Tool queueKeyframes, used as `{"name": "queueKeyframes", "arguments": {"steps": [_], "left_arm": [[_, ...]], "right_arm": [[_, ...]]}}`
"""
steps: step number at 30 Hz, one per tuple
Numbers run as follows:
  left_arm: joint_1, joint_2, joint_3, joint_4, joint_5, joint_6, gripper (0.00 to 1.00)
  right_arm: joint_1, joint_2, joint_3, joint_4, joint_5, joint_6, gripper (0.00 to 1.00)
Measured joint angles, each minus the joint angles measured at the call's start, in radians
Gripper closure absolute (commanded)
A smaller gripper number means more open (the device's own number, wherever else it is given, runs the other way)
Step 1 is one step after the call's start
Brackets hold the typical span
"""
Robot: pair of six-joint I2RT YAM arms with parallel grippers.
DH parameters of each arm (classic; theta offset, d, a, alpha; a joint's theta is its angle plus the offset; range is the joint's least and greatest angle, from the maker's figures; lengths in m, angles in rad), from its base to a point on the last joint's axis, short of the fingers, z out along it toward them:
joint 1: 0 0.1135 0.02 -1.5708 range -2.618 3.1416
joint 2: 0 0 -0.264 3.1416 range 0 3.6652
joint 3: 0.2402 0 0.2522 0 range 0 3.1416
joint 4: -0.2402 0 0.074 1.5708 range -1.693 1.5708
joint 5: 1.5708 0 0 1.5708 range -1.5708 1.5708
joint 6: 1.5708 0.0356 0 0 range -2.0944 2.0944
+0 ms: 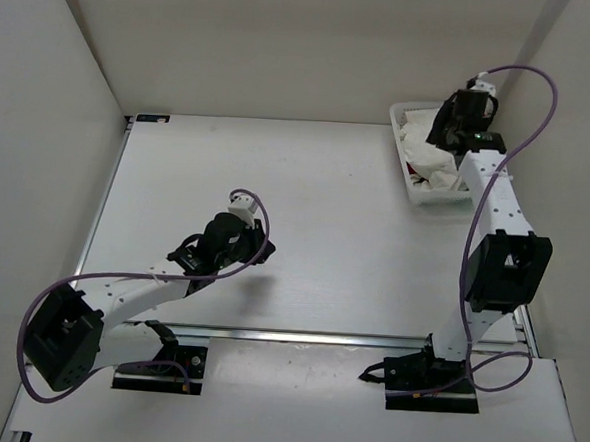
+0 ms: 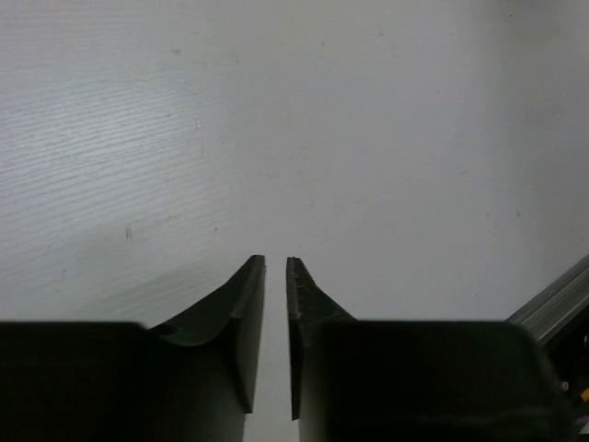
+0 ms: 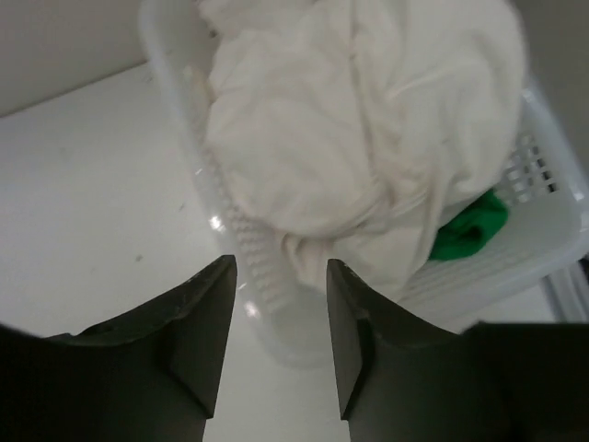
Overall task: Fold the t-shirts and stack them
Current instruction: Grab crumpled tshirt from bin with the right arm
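The white t-shirt (image 3: 368,120) lies crumpled in the white mesh basket (image 3: 543,212) and fills most of it. A green t-shirt (image 3: 469,226) peeks out from under its right side. In the top view the white t-shirt (image 1: 422,149) shows at the back right, with a sliver of red cloth (image 1: 410,171) by the basket's (image 1: 400,115) left wall. My right gripper (image 3: 281,262) hangs open over the basket's near corner, with nothing between its fingers. It shows in the top view (image 1: 443,130) above the basket. My left gripper (image 2: 275,261) hovers over bare table, jaws a narrow gap apart and empty; in the top view (image 1: 263,251) it is left of centre.
The white table (image 1: 326,203) is walled at the back and on both sides. An aluminium rail (image 2: 552,304) runs along its near edge. The right arm's cable (image 1: 542,106) loops beside the basket.
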Motion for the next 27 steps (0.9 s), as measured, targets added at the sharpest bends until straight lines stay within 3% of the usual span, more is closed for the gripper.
{"name": "queueKeyframes", "arguments": {"steps": [2,7,14,20,22,24,27], "left_arm": [[0.000,0.003,-0.001,0.010,0.000,-0.004,0.64],[-0.006,0.031,-0.012,0.040,0.018,-0.013,0.56],[-0.005,0.066,-0.020,0.040,0.029,-0.014,0.52],[0.000,0.066,-0.021,0.045,0.034,-0.019,0.49],[0.006,0.065,-0.021,0.047,0.034,-0.020,0.49],[0.011,0.063,-0.021,0.047,0.034,-0.021,0.48],[0.024,0.057,-0.021,0.047,0.034,-0.027,0.47]], "right_arm": [[-0.049,0.067,0.080,-0.018,0.034,-0.028,0.50],[-0.091,0.209,0.161,-0.076,0.077,-0.076,0.47],[-0.137,0.331,0.191,-0.130,0.016,-0.076,0.51],[-0.157,0.362,0.246,-0.134,-0.032,-0.062,0.78],[-0.163,0.364,0.254,-0.124,-0.053,-0.056,0.94],[-0.164,0.364,0.265,-0.124,-0.074,-0.049,1.00],[-0.165,0.373,0.303,-0.126,-0.099,-0.038,1.00]]}}
